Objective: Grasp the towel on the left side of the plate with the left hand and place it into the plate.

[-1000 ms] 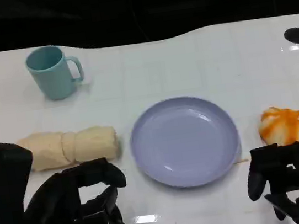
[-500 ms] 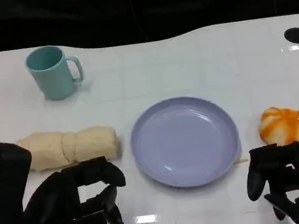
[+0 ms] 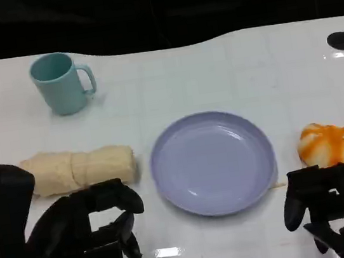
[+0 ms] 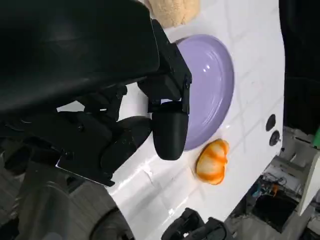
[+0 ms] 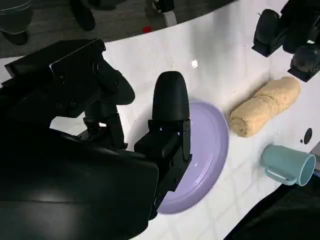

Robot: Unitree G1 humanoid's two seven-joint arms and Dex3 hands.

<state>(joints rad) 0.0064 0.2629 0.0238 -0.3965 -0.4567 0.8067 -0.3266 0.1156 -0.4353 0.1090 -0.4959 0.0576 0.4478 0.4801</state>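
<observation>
The rolled towel (image 3: 80,169) lies left of the plate (image 3: 212,162), just beyond the left hand (image 3: 87,234), which holds nothing, fingers loosely curled. It is probably soft and light; gripping across its middle seems safest.

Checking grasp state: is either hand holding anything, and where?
Nothing held. Left hand hovers short of the towel; right hand holds nothing.

We see bright, even overhead light on the glossy white tabletop (image 3: 215,71), with a small glare patch just beside our left hand (image 3: 84,234). Shadows stay soft; the background is black. Wrist views look perhaps slightly blurred close up.
</observation>
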